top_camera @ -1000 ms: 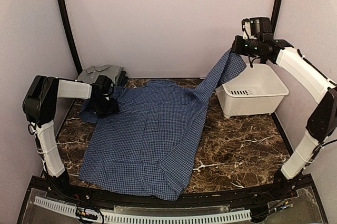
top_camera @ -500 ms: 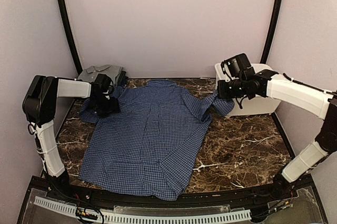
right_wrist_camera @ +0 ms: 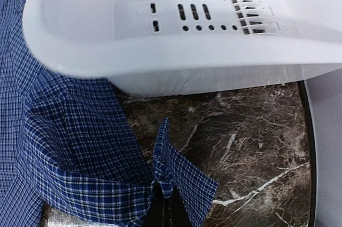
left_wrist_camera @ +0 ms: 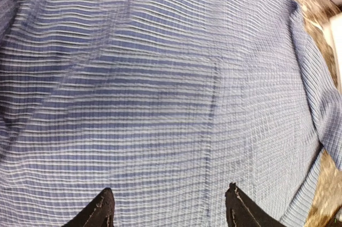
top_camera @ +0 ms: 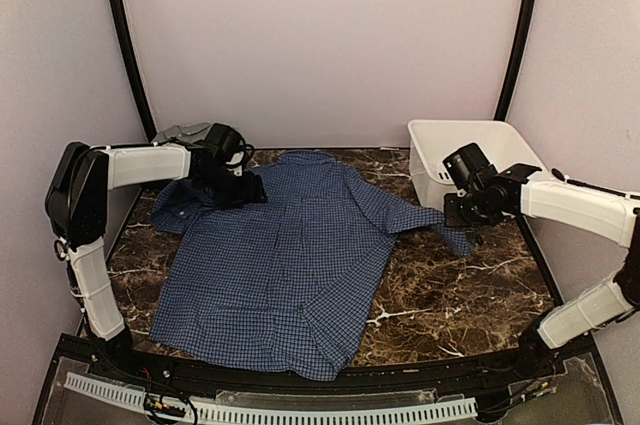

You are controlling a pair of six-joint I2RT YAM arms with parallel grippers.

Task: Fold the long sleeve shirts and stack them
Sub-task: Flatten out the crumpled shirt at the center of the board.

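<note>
Lowered from its high point above the white tub, the right gripper now sits close over the table, just near of the tub's front wall. The sleeve it carried has dropped from a hanging drape to a low line. The left gripper has meanwhile shifted rightward from the shirt's left sleeve to its left shoulder, beside the collar. Note that the right gripper is clenched on the cuff end of the sleeve, with cloth pinched between its fingers in the right wrist view. The left gripper is released, its fingertips apart above flat cloth and grasping nothing. The blue shirt lies spread at the table's centre, collar far and hem near, so its long axis runs near to far. The grey shirt sits in the far left corner, partly hidden behind the left arm. You should read the sleeve's axis as running left to right, from the shoulder out to the right gripper. The shirt's body lies wholly to that gripper's left, so a fold would likely carry the cuff leftward. The right arm is the nearer one for this.
</note>
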